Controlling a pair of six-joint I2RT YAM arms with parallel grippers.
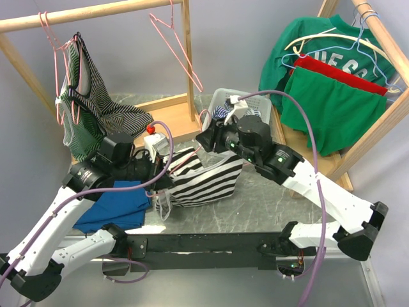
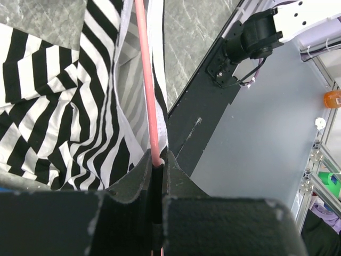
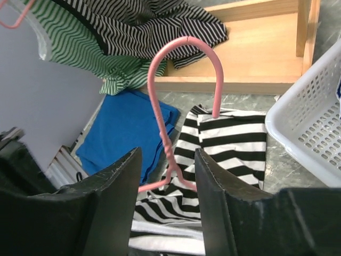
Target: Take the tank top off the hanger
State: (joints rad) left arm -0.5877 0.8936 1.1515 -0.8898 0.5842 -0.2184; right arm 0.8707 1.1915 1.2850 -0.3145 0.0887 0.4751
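The left gripper is clamped shut on the pink hanger. The right gripper stands open, a finger on either side of the hanger's neck, the hook arching upward. The striped tank top hangs on it, stretched left to right over the middle of the grey table, with a blue cloth to its left, a white basket beyond and a wooden rack at the far left.

One tank top, one basket, two claws
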